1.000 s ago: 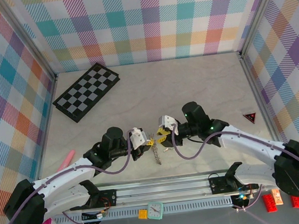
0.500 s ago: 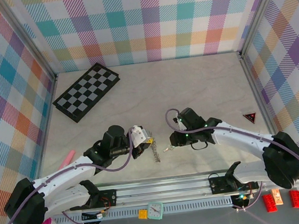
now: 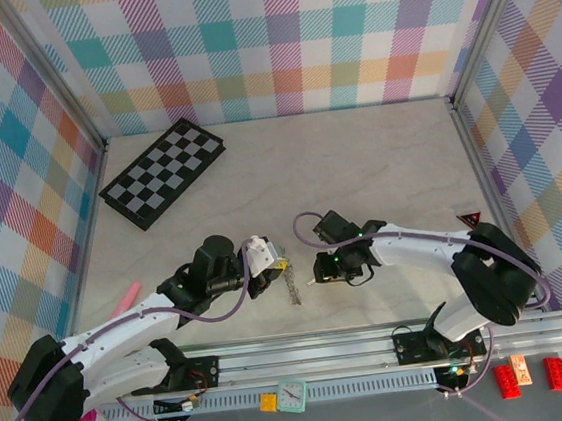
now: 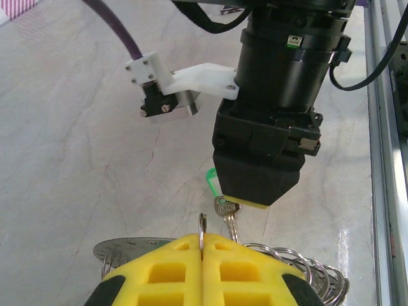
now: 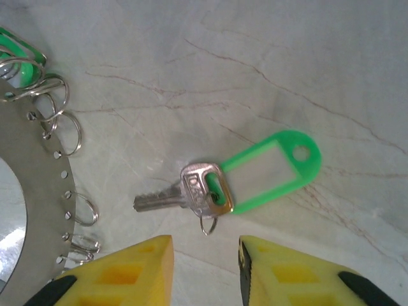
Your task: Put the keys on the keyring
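From above, the left gripper (image 3: 279,268) sits near the middle of the table (image 3: 356,162) with the keyring (image 3: 292,290) at its tip, seen edge-on as a thin grey strip. The right gripper (image 3: 314,276) points down at the table just right of the keyring. How either pair of jaws stands cannot be told at this size. A chessboard (image 3: 163,171) lies well apart at the far left. In the left wrist view, the left gripper (image 4: 202,241) has its yellow fingers (image 4: 166,271) pressed tight together on the keyring (image 4: 121,248), one thin wire loop (image 4: 202,223) standing up out of the seam; the grey plate spreads to the left behind the fingers and more loops fan out to the right. Just beyond lies a key (image 4: 225,210), and the right gripper (image 4: 250,200) hangs over it, its black body covering most of the green tag (image 4: 210,178). In the right wrist view, the right gripper (image 5: 205,247) has its jaws a narrow gap apart, nothing between them. The key (image 5: 191,191) lies flat on the table just past the fingertips, blade pointing left, its tag (image 5: 271,167) angled up to the right. The keyring (image 5: 35,191) curves down the left edge, close to the blade tip but not touching. A second tag (image 5: 22,51) shows at the top left among the loops.
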Robot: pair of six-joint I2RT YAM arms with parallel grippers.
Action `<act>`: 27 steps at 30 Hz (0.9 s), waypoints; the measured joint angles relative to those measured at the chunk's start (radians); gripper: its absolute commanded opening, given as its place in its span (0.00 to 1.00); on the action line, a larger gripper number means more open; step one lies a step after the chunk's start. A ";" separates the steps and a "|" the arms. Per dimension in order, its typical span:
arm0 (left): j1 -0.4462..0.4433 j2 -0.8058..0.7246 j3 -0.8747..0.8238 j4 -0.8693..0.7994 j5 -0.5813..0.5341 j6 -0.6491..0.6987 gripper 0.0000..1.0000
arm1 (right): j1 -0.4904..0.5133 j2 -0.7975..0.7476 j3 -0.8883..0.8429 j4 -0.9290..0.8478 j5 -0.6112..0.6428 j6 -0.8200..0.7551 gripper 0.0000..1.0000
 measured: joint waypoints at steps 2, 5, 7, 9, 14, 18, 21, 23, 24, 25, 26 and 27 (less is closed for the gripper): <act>0.000 0.000 0.002 -0.001 0.000 0.000 0.00 | 0.002 0.016 0.009 -0.002 0.009 -0.008 0.29; 0.000 0.000 0.003 -0.003 0.000 0.000 0.00 | 0.005 0.032 0.018 -0.012 0.018 -0.020 0.27; 0.000 0.000 0.003 -0.003 0.000 0.000 0.00 | 0.005 0.042 0.025 -0.019 0.025 -0.029 0.26; 0.000 0.000 0.004 -0.006 0.000 0.000 0.00 | 0.005 0.053 0.034 -0.023 0.029 -0.035 0.25; -0.001 0.000 0.004 -0.006 0.000 0.000 0.00 | 0.006 0.073 0.050 -0.024 0.031 -0.045 0.24; -0.001 0.000 0.006 -0.010 0.000 0.000 0.00 | 0.011 0.074 0.054 -0.027 0.032 -0.051 0.25; -0.001 0.000 0.006 -0.010 0.000 0.000 0.00 | 0.023 0.074 0.054 -0.027 0.038 -0.053 0.25; -0.001 0.000 0.006 -0.010 0.000 0.000 0.00 | 0.031 0.074 0.053 -0.027 0.042 -0.052 0.25; -0.001 0.000 0.006 -0.010 0.000 0.000 0.00 | 0.034 0.074 0.053 -0.027 0.043 -0.052 0.24; -0.001 0.000 0.006 -0.010 0.000 0.000 0.00 | 0.036 0.074 0.053 -0.027 0.044 -0.052 0.23; -0.001 0.000 0.006 -0.010 0.000 0.000 0.00 | 0.038 0.074 0.053 -0.027 0.047 -0.052 0.23; -0.001 0.000 0.006 -0.010 0.000 0.000 0.00 | 0.039 0.074 0.053 -0.027 0.051 -0.052 0.23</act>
